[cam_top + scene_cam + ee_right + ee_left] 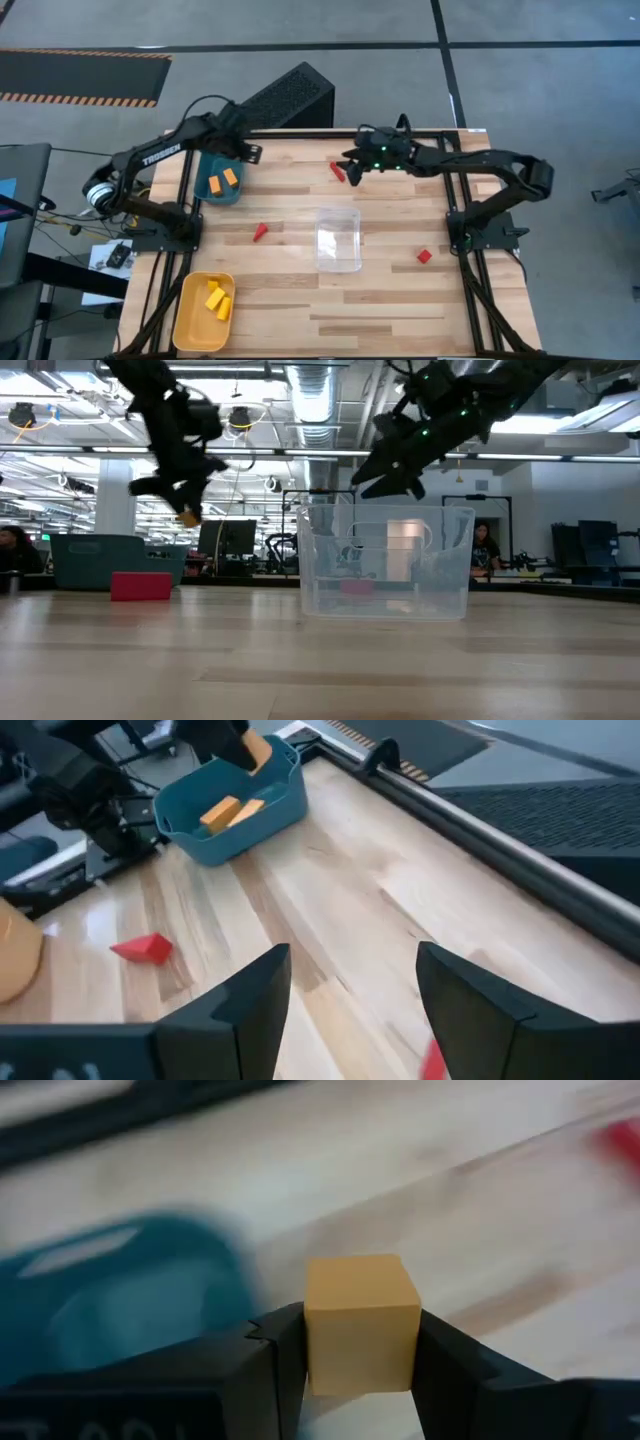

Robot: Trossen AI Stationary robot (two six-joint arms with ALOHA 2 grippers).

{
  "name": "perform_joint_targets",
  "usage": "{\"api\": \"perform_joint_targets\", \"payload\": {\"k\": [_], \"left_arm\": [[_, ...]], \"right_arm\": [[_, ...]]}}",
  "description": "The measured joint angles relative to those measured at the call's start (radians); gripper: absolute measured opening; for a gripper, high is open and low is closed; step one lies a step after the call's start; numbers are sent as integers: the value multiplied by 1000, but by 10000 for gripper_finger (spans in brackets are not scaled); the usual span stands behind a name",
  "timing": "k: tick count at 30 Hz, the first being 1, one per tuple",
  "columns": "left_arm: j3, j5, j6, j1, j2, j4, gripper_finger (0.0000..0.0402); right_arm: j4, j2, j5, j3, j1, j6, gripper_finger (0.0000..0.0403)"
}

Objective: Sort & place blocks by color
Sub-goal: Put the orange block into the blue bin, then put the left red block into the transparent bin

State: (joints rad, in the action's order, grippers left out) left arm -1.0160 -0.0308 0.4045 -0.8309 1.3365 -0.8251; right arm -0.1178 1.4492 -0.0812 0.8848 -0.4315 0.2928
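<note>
Left gripper point(360, 1365) is clamped on an orange cube point(361, 1323), one finger on each side face; in the high view it hangs raised just beside the far-right corner of the blue bin point(216, 190). Below and beside it, inside that bin, lie two more orange blocks point(222, 181). A red wedge point(260, 232) rests on the wooden table point(400, 300) nearer the front, apart from the bin. Farther from this gripper, at the table's front-left corner, the yellow tray point(190, 322) holds yellow blocks point(217, 299). Right gripper point(350, 170) hovers over the far centre of the table with its fingers point(255, 995) spread apart and nothing between them. A red block point(338, 171) lies on the boards just beside its fingertips, not touching as far as can be judged. The clear plastic box point(338, 238) stands nearer the front from this gripper, its contents uncertain. Beyond the box, toward the right arm's base, another red block point(424, 256) sits alone.
</note>
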Motion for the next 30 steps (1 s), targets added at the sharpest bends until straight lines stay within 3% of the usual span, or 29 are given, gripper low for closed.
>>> {"api": "perform_joint_targets", "payload": {"k": [11, 15, 20, 25, 30], "left_arm": [[135, 73, 70, -141, -10, -53, 126], [139, 147, 89, -146, -10, -73, 146], [139, 158, 119, -146, -10, -74, 183], [139, 139, 101, -146, -10, -39, 212], [107, 18, -52, -146, -10, 44, 221]], "right_arm": [[-36, 132, 25, 1, 9, 214, 238], [-13, 143, 27, 1, -8, 216, 238], [-19, 143, 28, 1, -19, 187, 238], [-21, 143, 28, 32, -23, 149, 238], [-52, 144, 28, 107, -23, 92, 238]]}}
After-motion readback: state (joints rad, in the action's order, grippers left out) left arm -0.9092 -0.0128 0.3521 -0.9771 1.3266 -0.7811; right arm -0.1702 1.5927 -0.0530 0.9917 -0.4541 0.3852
